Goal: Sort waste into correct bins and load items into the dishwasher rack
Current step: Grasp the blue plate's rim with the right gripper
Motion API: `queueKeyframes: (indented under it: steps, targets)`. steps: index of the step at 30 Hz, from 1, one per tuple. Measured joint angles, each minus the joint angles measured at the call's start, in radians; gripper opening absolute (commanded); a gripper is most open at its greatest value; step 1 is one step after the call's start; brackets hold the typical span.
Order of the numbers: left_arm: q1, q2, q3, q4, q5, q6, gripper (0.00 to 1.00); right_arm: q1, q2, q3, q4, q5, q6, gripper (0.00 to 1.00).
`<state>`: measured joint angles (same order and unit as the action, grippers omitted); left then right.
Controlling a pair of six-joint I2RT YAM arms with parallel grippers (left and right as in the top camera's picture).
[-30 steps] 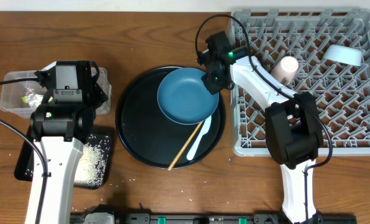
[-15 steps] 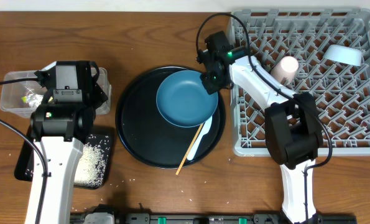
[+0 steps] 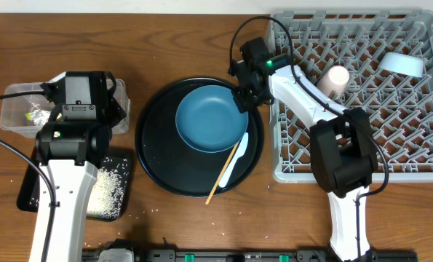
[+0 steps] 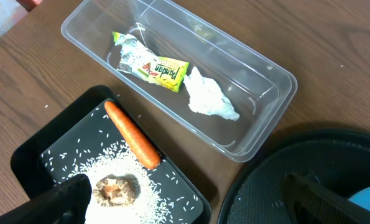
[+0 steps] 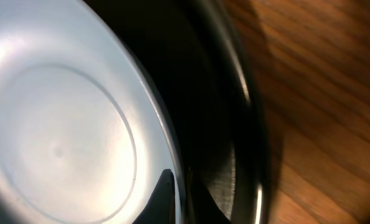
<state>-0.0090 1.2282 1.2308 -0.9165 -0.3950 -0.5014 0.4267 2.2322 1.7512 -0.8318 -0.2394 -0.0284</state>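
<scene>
The grey dishwasher rack (image 3: 362,94) sits at right with a pink cup (image 3: 336,78) inside; beside it the dark blue plate (image 3: 209,118) lies on the round black tray (image 3: 154,145) — the right gripper (image 3: 247,97), jaws closed, at its rim. The left gripper (image 4: 191,198) hangs spread wide above the clear box (image 4: 272,118) and shallow black tray (image 4: 23,162) — carrot (image 4: 132,134) in the latter.

Brown wooden table (image 3: 165,44), four items resting directly on it:
- clear rectangular plastic box (image 3: 9,124), upper left;
- shallow black rectangular tray (image 3: 28,195), lower left;
- large round black tray (image 3: 158,153), centre;
- square grey plastic lattice crate (image 3: 412,145), right.
</scene>
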Motion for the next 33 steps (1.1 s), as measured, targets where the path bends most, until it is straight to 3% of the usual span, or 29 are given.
queueKeyframes:
  steps: [16,17,18,20,33]
  targets:
    - [0.0,0.0,0.0,0.0,0.0,0.0,0.98,0.0,0.0,0.0,-0.045,-0.063,0.003,0.03]
    - [0.0,0.0,0.0,0.0,0.0,0.0,0.98,0.0,0.0,0.0,-0.045,-0.065,0.004,0.09]
    - [0.0,0.0,0.0,0.0,0.0,0.0,0.98,0.0,0.0,0.0,-0.045,-0.068,0.009,0.24]
    - [0.0,0.0,0.0,0.0,0.0,0.0,0.98,0.0,0.0,0.0,-0.046,-0.079,0.012,0.33]
    - [0.0,0.0,0.0,0.0,0.0,0.0,0.98,0.0,0.0,-0.006,-0.039,-0.102,0.017,0.26]
